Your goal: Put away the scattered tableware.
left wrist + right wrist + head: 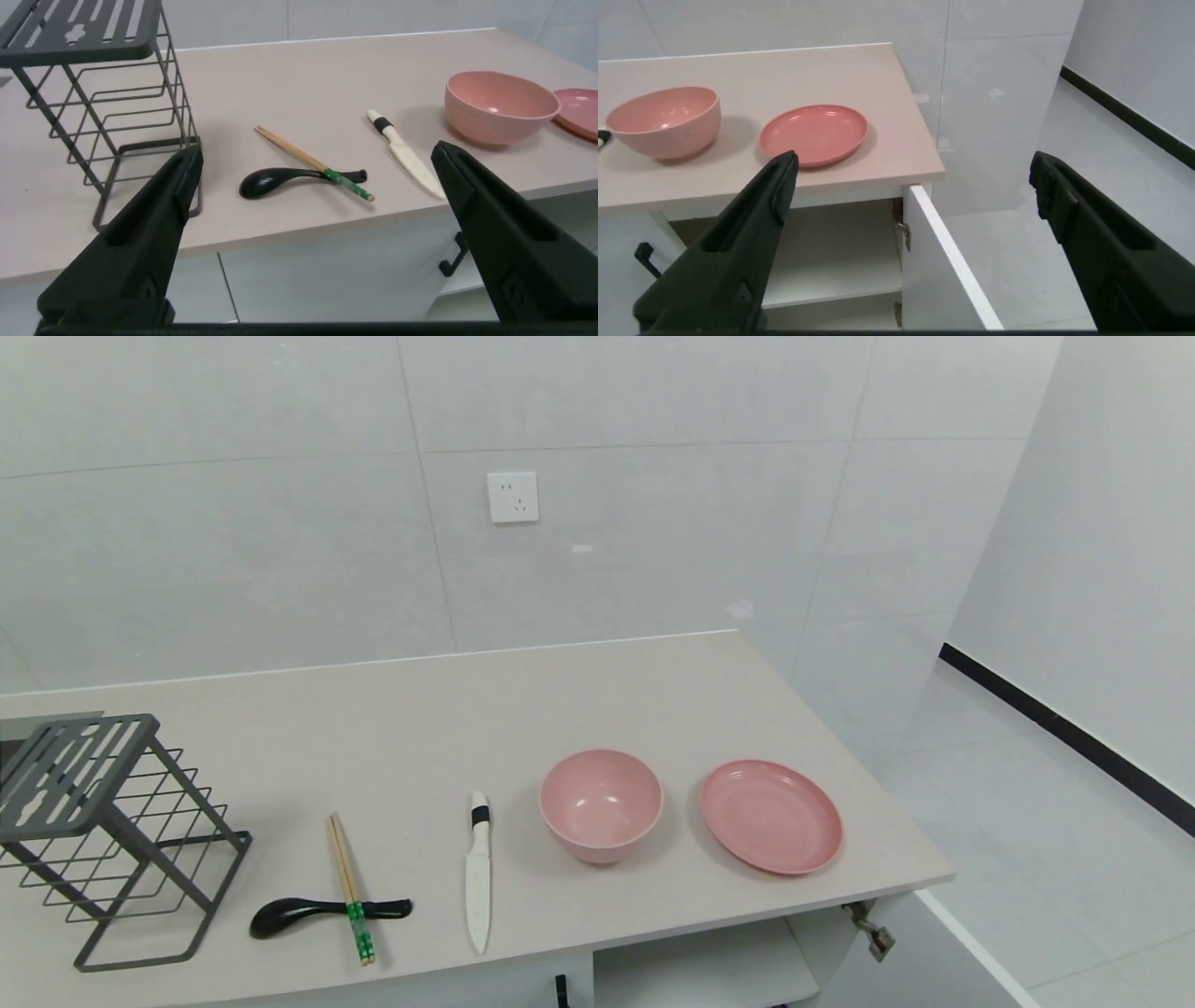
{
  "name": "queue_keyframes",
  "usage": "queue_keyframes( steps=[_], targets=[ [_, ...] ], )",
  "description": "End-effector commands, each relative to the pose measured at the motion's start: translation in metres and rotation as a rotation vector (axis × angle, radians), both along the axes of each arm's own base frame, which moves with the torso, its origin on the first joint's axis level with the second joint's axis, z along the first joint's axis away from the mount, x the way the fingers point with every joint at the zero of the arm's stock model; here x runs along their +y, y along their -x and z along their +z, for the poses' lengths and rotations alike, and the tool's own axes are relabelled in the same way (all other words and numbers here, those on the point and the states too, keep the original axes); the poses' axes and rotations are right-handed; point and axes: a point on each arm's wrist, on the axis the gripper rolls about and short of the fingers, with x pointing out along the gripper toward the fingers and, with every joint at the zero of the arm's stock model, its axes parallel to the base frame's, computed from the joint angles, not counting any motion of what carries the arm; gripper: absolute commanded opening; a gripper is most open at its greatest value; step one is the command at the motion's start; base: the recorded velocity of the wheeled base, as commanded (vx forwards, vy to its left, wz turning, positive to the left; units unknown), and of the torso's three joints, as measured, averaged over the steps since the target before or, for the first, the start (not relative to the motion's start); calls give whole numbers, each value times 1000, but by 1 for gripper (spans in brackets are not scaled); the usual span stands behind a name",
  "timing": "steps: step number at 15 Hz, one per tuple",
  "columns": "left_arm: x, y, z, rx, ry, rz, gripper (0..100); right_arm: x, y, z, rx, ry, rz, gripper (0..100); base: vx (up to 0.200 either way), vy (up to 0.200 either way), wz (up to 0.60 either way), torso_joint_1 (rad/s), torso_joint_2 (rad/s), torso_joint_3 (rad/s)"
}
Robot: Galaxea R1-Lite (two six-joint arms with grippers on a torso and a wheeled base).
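Spread wide, the left tool (316,154) and right tool (915,161) hold nothing
Along the counter (420,719) front: wire rack (103,831), chopsticks (350,887) crossing a black spoon (322,913), white knife (478,873), pink bowl (600,803), pink plate (771,815); tiled wall (233,523) with socket (513,497) behind, cabinet door (948,271) open below

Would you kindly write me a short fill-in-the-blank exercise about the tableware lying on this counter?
The chopsticks lie across the handle of the black ____.
The pink bowl stands between the white knife and the pink ____.
The wire rack stands at the counter's ____ end.
Below the counter, the cabinet door stands ____.
Missing words: spoon; plate; left; open.
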Motion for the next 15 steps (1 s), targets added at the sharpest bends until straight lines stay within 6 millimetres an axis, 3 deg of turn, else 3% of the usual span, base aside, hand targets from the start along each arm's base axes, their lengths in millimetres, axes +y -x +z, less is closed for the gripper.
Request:
queue_keyframes(
  steps=[1,15],
  targets=[
    [0,0,0,2,0,0,100,0,0,0,3,0,1,100,0,0,0,0,0,0],
    [0,0,0,-1,1,-5,100,0,0,1,-8,3,1,100,0,0,0,0,0,0]
  ],
)
